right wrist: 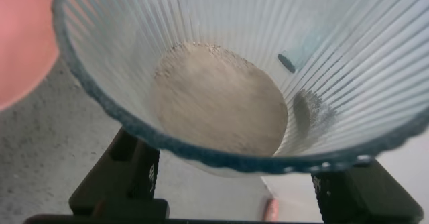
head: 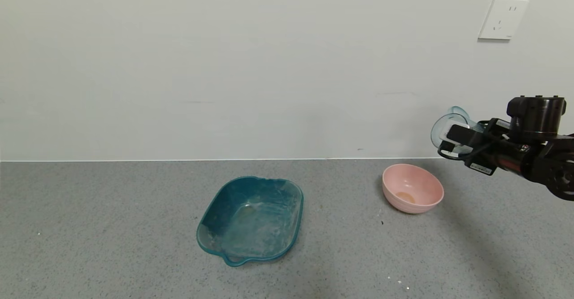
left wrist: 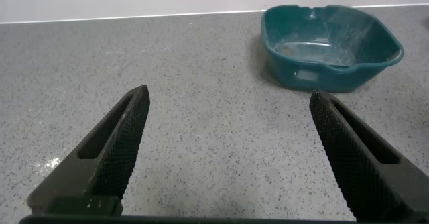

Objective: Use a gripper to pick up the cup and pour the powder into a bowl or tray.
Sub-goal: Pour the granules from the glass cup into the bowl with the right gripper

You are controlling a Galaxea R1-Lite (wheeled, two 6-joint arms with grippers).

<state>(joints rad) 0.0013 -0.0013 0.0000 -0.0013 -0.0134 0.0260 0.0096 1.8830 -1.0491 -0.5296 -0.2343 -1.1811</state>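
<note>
powder (right wrist: 218, 100) lies in a thin pale layer on the bottom of the ribbed translucent cup (right wrist: 234, 76), as the right wrist view shows. the right tool (head: 453, 141) is clenched on that cup at the right edge of the head view, its dark fingers showing on either side below the rim in the wrist view. there the cup (head: 450, 126) hangs in the air, tipped over with its mouth facing the left of the frame, up and to the right of the pink bowl (head: 413, 188) and well apart from it. the bowl stands on the grey desk (head: 112, 227) in the lower right of the head view, a tan patch at its bottom. the teal tray (head: 251, 218), dusted white inside, sits at lower centre, well to the left of the bowl.

the cup looks like thin, light plastic, stiff enough to keep its shape yet likely to flex if squeezed hard. its ribs should give the fingers some bite, though the powdery film on the wall could make it slip. a hold across the mid-body, below the flared rim, seems safest. the powder is fine and scant, so it may cling to the wall and want a steep tilt.

the left tool (left wrist: 228, 150) hovers well above bare desk, released, its fingers spread wide with nothing between them.
</note>
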